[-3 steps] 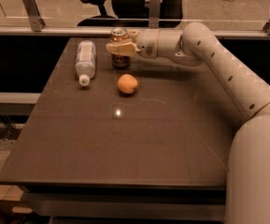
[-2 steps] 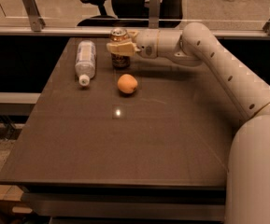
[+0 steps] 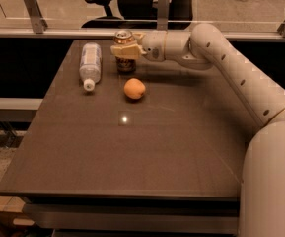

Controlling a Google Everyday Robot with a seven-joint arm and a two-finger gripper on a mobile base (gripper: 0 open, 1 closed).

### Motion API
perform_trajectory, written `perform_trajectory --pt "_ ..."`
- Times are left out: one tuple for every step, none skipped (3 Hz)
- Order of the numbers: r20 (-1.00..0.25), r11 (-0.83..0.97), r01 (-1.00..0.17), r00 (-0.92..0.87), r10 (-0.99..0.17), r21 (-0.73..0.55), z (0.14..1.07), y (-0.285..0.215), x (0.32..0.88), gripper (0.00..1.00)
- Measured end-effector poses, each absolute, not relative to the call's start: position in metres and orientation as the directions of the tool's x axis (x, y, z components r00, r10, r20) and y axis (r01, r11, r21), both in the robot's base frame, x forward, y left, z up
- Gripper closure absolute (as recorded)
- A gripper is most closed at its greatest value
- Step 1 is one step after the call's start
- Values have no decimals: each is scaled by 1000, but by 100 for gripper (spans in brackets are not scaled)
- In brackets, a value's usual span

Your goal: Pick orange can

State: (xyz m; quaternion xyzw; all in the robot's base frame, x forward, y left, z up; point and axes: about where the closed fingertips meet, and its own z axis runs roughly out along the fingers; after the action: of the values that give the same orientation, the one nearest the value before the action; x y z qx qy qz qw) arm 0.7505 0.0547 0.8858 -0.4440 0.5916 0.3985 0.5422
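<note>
The orange can (image 3: 125,65) stands upright at the far edge of the table, its silver top showing above my gripper. My gripper (image 3: 125,51) reaches in from the right and is closed around the can's middle. One pale finger (image 3: 121,52) crosses the can's front and the other is hidden behind it. The can's base rests on the table (image 3: 132,147).
A clear plastic bottle with a white cap (image 3: 90,64) lies on its side left of the can. A round orange fruit (image 3: 134,89) sits just in front of the can. A glass barrier with metal posts (image 3: 32,8) runs behind the table's far edge.
</note>
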Motion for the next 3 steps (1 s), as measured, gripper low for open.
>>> perform_trajectory --pt "-994 297 -955 -13 -106 -19 893 52 745 100" --pt "-994 303 -952 14 -106 -45 909 45 739 100" --pt "-994 303 -949 63 -86 -86 926 34 732 100"
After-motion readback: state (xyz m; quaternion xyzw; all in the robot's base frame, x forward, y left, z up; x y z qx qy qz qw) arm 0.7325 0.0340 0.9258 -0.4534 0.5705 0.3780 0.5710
